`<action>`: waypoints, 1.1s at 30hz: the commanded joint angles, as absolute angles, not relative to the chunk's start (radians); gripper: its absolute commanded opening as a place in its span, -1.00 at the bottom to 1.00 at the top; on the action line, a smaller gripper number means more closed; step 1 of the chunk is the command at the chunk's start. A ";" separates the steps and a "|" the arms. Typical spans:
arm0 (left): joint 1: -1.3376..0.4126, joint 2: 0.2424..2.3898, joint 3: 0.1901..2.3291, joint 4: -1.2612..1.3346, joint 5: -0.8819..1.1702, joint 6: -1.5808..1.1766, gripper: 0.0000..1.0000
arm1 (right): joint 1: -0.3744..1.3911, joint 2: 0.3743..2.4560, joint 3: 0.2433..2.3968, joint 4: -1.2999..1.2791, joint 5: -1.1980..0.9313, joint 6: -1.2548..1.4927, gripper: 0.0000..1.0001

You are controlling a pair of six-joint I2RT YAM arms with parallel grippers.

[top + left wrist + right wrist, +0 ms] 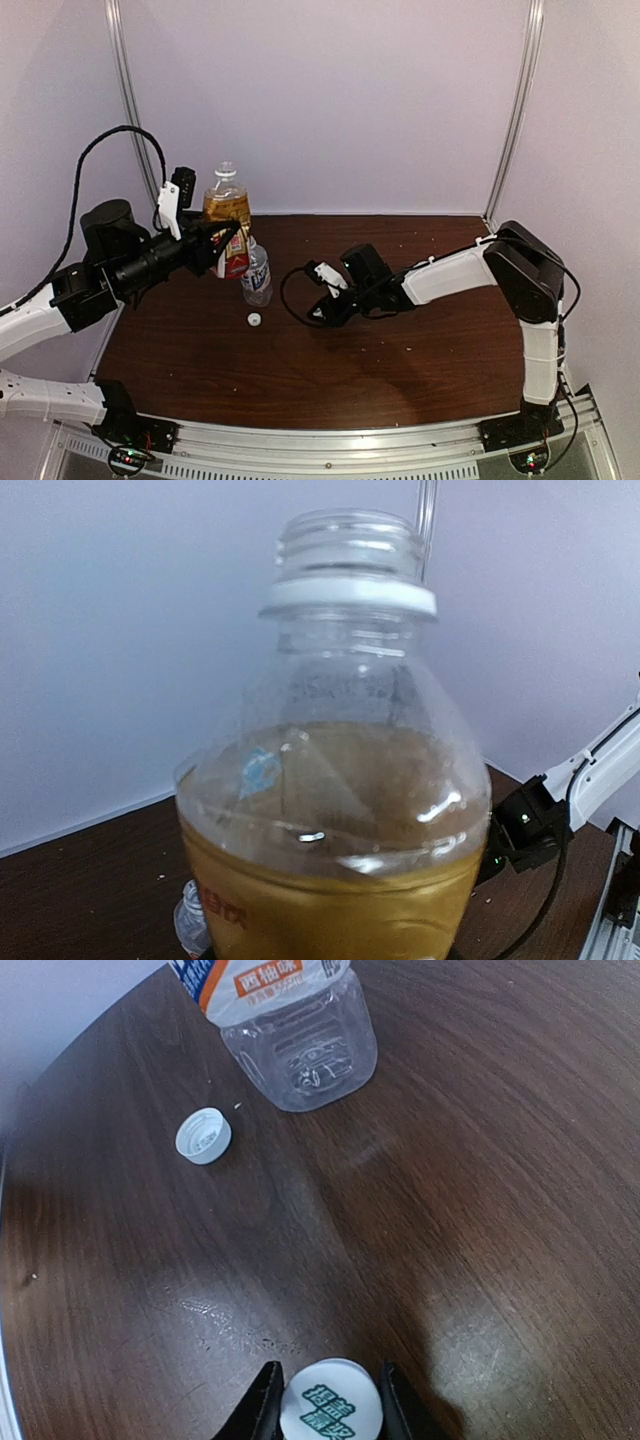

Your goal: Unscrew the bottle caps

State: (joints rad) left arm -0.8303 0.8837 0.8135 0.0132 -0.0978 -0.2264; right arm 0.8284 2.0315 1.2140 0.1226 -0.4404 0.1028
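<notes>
From above, the left fingers (212,245) close round the lower body of the amber bottle (228,205) at the upper left of the frame. The clear bottle (256,272) stands on the counter (400,370) just behind it, and a loose cap (254,319) lies on the wood just below that. The left wrist view shows none of its own fingers, yet it gives what the top view cannot: the amber bottle's neck is bare, its threads showing, with liquid filling the lower part. The right fingers (320,300) sit low over the middle of the counter, and from above whatever is between them is hidden. The right wrist view settles it: they are opening around a white printed cap (330,1407) with green lettering at the bottom edge. In that view the loose cap lies open side up at the upper left, well apart from them, near the clear bottle's base at the top.
</notes>
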 commanded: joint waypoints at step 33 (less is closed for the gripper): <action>-0.828 0.940 0.794 0.094 0.077 -0.169 -0.15 | 0.816 1.490 1.212 -0.026 -0.579 0.017 0.80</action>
State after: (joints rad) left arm -0.8303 0.9165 0.8089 0.0040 -0.0540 -0.1986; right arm 0.8127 1.5795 1.1896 0.0166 -0.4736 0.0242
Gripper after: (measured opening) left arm 0.428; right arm 0.890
